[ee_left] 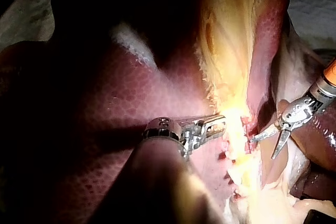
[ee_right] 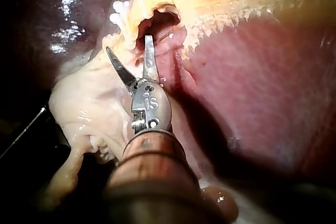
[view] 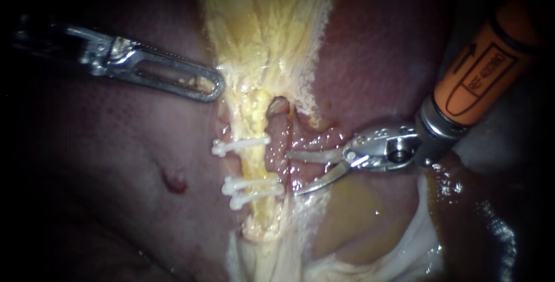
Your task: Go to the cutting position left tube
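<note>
Left instrument (view: 217, 87) is silver and slotted — right instrument (view: 292, 173) orange-sleeved, steel-bladed.

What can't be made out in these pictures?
Endoscope view: darkness swallows the shaft of the left instrument at the edge.
Left wrist view: glare washes out the clips.
Right wrist view: the right instrument hides whatever lies beneath it; the hole ahead lies in shadow.

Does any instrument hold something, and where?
The right instrument holds nothing; its jaws are open. The left instrument touches the yellow tissue with its tip; a hold cannot be told.
</note>
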Motion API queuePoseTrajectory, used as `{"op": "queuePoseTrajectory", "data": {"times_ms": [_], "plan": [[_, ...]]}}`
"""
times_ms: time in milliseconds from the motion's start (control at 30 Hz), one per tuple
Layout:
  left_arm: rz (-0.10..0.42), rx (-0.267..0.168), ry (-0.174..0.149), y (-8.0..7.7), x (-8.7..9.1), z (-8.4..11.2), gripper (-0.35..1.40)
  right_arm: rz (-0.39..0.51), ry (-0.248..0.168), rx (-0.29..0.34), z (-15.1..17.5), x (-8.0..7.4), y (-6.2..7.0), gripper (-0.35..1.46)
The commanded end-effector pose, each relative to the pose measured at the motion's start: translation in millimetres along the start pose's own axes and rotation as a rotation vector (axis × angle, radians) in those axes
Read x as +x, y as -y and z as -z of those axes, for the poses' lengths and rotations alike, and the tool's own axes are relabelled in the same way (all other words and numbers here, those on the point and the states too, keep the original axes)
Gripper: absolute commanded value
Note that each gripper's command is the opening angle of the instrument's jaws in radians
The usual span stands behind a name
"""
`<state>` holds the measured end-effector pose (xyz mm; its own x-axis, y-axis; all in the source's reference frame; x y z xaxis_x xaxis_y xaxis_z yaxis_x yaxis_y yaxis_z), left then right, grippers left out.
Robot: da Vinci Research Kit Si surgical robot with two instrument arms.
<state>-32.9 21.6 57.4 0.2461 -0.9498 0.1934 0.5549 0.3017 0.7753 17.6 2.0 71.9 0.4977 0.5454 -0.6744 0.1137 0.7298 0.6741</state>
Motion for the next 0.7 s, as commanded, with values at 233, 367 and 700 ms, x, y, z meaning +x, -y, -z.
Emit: {"op": "queuePoseTrajectory", "data": {"times_ms": [233,367,700], "plan": [[0.000,-0.001,0.000,0.0,0.0,-0.1,-0.35,-0.002,0.004,0.026,-1.9,-0.2,-1.4,1.45],[0.000,-0.001,0.000,0.0,0.0,-0.1,-0.35,0.003,0.008,0.028,-2.6,-1.2,-2.2,1.45],[0.000,-0.001,0.000,0.0,0.0,-0.1,-0.35,0.004,0.008,0.025,-2.8,-1.6,-3.0,1.45]]}}
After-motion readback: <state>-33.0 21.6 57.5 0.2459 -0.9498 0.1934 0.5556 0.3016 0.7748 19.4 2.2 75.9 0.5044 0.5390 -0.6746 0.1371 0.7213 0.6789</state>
